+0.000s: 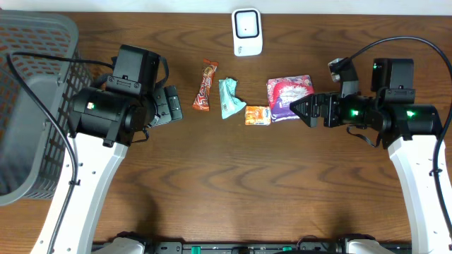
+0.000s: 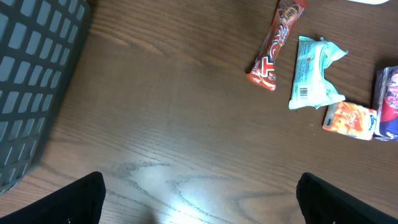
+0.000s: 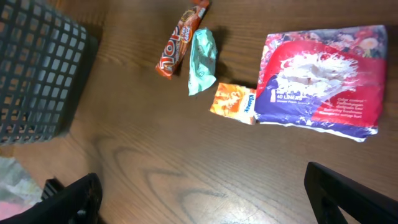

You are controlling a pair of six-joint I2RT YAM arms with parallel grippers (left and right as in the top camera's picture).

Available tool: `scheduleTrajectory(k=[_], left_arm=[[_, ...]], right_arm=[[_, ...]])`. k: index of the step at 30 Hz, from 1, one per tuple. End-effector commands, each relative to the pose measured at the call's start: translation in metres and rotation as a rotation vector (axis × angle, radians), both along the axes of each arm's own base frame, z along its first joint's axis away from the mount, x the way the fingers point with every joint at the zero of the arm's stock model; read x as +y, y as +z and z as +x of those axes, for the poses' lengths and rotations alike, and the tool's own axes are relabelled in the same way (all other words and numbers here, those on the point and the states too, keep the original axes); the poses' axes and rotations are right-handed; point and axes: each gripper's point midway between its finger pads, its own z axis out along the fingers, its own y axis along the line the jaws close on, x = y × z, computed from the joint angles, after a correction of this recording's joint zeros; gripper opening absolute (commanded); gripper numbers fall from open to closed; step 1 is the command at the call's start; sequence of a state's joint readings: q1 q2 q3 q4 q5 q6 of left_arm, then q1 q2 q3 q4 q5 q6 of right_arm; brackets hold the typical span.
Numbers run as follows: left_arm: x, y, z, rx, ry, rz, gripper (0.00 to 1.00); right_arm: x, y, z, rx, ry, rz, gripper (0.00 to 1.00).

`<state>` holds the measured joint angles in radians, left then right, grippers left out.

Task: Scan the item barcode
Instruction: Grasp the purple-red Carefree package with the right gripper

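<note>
Overhead: the white scanner (image 1: 247, 31) stands at 12 o'clock on the table (image 1: 233, 190). 
Left wrist: the left gripper (image 2: 202, 205) is spread wide and holds nothing. The teal packet (image 2: 314, 73), at 2 o'clock, shows a barcode. 
Right wrist: the right gripper (image 3: 208, 205) is also released. The purple pack (image 3: 320, 81), at 2 o'clock, reads "40 LINERS".

Grey mesh basket (image 1: 42, 49), wooden table (image 1: 247, 187)

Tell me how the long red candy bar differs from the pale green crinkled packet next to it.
The long red candy bar is narrow and slim; the pale green crinkled packet is shorter and wider. The packet shows a white barcode patch in the left wrist view; no barcode shows on the bar. Both lie flat on the brown wooden table, apart.
</note>
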<state>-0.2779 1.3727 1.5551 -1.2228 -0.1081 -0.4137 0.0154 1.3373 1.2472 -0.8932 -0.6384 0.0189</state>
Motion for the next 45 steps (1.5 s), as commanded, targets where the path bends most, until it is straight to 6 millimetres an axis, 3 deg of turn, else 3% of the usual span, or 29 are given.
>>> scheduleTrajectory(k=[1,6,13,19,25,30,34,36,39,42,45], left_arm=[[0.002,0.000,0.000,-0.001,-0.004,0.016,0.98],[0.002,0.000,0.000,-0.001,-0.004,0.016,0.98],[0.002,0.000,0.000,-0.001,-0.004,0.016,0.98],[0.002,0.000,0.000,-0.001,-0.004,0.016,0.98],[0.002,0.000,0.000,-0.001,-0.004,0.016,0.98],[0.002,0.000,0.000,-0.001,-0.004,0.016,0.98],[0.002,0.000,0.000,-0.001,-0.004,0.016,0.98],[0.002,0.000,0.000,-0.001,-0.004,0.016,0.98],[0.002,0.000,0.000,-0.001,-0.003,0.016,0.98],[0.002,0.000,0.000,-0.001,-0.004,0.016,0.98],[0.002,0.000,0.000,-0.001,-0.004,0.016,0.98]], right_arm=[[0.001,0.008,0.005,-0.023,-0.009,0.000,0.99],[-0.003,0.007,0.011,-0.042,-0.023,-0.020,0.99],[-0.051,-0.022,0.035,-0.011,-0.251,-0.244,0.99],[-0.064,-0.045,0.062,0.006,-0.331,-0.293,0.99],[-0.064,-0.077,0.089,0.027,-0.328,-0.295,0.99],[-0.061,-0.117,0.104,0.098,-0.333,-0.274,0.99],[-0.046,-0.137,0.109,0.133,-0.281,-0.208,0.89],[-0.045,-0.150,0.111,0.155,-0.273,-0.203,0.80],[-0.044,-0.166,0.110,0.193,-0.266,-0.209,0.77],[-0.029,-0.177,0.100,0.221,-0.166,-0.181,0.64],[-0.023,-0.180,0.089,0.247,-0.105,-0.172,0.71]])
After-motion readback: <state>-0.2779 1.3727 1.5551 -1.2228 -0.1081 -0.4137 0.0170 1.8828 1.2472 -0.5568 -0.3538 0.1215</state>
